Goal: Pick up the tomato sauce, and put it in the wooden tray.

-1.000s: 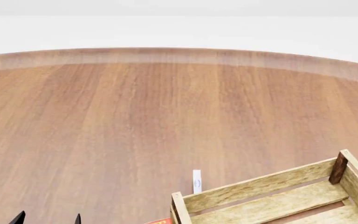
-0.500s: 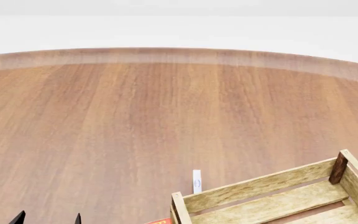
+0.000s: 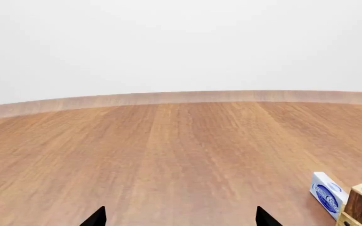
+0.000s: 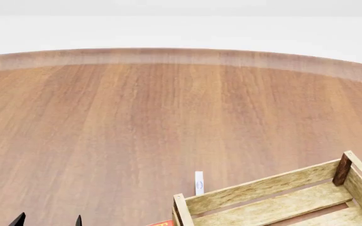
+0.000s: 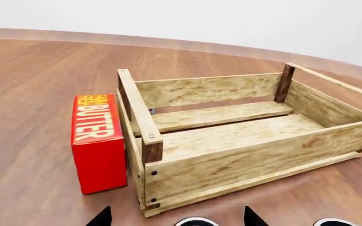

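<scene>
Nothing's changed vs half a sec or a full sec ago: head view identical, so no progress yet.

L gripper (image 3: 179, 219): tips spread wide, released, holding nothing, bare table (image 3: 168, 150) ahead. A white box (image 3: 327, 195) sits at its 3 o'clock, by the tray (image 5: 231, 141).

R gripper (image 5: 176, 217): also parted, empty, tray at 12, butter box (image 5: 99, 141) touching the tray's side.

Tomato sauce: I can't identify it; two round rims at the bottom edge of the R wrist view might be can tops.

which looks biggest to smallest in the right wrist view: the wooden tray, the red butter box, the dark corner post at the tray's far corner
1. wooden tray, by far the largest.
2. red butter box, standing against the tray's short end.
3. dark corner post, smallest; it is farther from the camera, which shrinks it somewhat.
</scene>
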